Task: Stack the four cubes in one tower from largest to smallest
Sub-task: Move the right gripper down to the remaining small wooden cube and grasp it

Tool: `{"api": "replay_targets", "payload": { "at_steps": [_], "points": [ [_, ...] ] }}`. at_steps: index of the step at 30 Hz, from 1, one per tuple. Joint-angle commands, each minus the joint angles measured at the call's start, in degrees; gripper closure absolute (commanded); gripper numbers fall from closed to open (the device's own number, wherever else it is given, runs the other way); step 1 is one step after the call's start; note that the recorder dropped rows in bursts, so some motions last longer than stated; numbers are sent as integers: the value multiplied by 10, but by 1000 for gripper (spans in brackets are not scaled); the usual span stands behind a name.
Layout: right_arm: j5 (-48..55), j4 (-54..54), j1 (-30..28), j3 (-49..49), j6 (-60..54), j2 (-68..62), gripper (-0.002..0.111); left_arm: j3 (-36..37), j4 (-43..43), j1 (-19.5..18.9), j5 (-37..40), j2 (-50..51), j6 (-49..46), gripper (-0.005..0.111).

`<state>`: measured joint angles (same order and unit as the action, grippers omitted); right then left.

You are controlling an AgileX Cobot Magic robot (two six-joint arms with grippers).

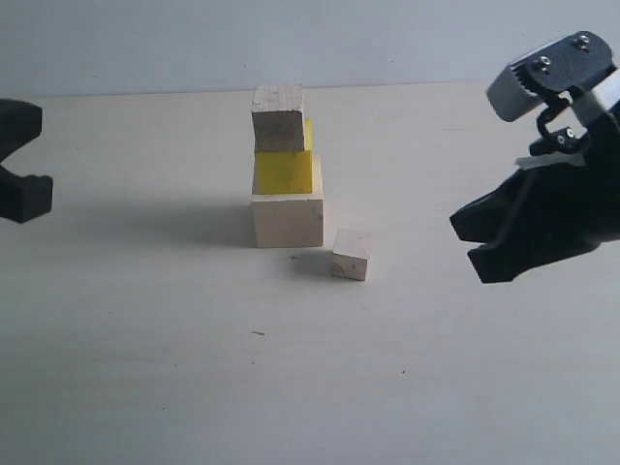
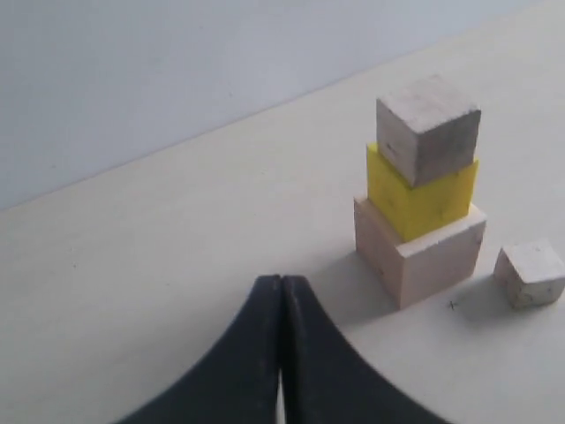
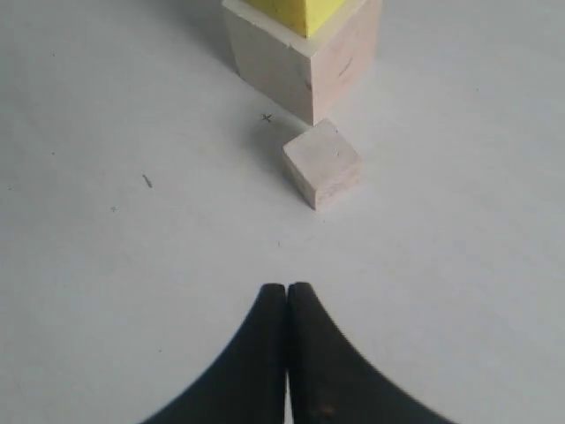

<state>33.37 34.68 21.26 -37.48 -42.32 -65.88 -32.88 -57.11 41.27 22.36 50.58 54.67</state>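
Observation:
A tower of three cubes stands mid-table: a large pale wooden cube [image 1: 287, 216] at the bottom, a yellow cube [image 1: 284, 171] on it, and a medium wooden cube [image 1: 278, 118] on top. The small wooden cube [image 1: 351, 254] lies on the table just right of the tower's base, apart from it. My left gripper [image 1: 29, 184] sits at the far left edge, shut and empty. My right gripper [image 1: 475, 242] hovers right of the small cube, shut, holding nothing. In the wrist views the left fingertips [image 2: 281, 287] and right fingertips [image 3: 287, 293] press together, with the small cube [image 3: 321, 163] ahead of the right ones.
The table [image 1: 145, 368] is a plain pale surface with a light wall behind it. A small dark mark [image 1: 258, 333] lies on the table in front of the tower.

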Motion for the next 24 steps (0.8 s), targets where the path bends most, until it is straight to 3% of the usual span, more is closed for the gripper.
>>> {"api": "replay_targets", "payload": {
  "at_steps": [1, 4, 10, 18, 24],
  "points": [
    [-38, 13, 1, -35, -64, -56, 108, -5, -5, -51, -51, 9, 6, 107],
    [-45, 13, 1, -60, -105, -100, 107, -5, -4, -60, -68, 22, -5, 107],
    [-26, -1, 1, -120, -122, -205, 91, -16, -4, -60, -62, 43, -37, 107],
    [98, -139, 1, -252, -49, -320, 82, -46, 23, -60, -32, 45, -77, 107],
    [176, -172, 7, -359, -84, -375, 55, -46, 66, -59, -33, 45, -98, 107]
  ]
}}
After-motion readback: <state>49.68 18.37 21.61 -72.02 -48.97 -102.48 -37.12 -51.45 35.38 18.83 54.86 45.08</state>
